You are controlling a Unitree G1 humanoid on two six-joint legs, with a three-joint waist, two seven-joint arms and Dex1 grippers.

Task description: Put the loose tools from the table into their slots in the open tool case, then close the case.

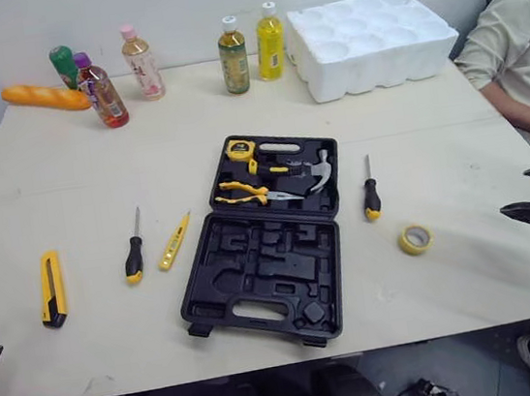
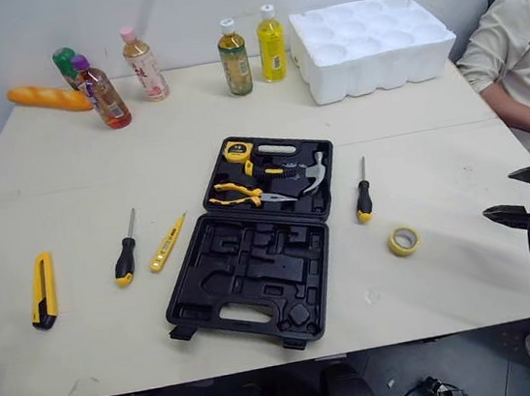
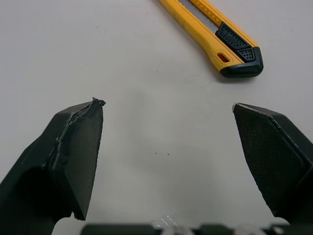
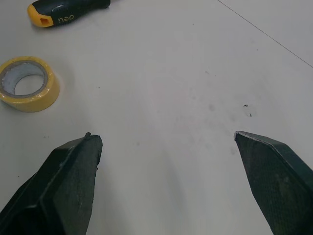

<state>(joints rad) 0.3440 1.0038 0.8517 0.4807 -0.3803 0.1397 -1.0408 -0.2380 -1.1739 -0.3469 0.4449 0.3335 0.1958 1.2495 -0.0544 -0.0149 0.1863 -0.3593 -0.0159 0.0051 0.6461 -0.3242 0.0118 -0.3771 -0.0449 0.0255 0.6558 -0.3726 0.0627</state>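
Jaws on both sides are spread wide and holding nothing. My left gripper hovers over bare table near the front left corner. The knife lies just past its fingertips, not touching: yellow body, black ribbed end cap. My right gripper is over the table's right side. The tape, a yellow roll lying flat, sits near one finger, and a screwdriver with a black and yellow handle lies just beyond it. Mid-table the case lies open, black moulded plastic, well apart from both grippers. Its far half holds pliers, a hammer and a measure. Left of it lie a second screwdriver and a slim yellow tester.
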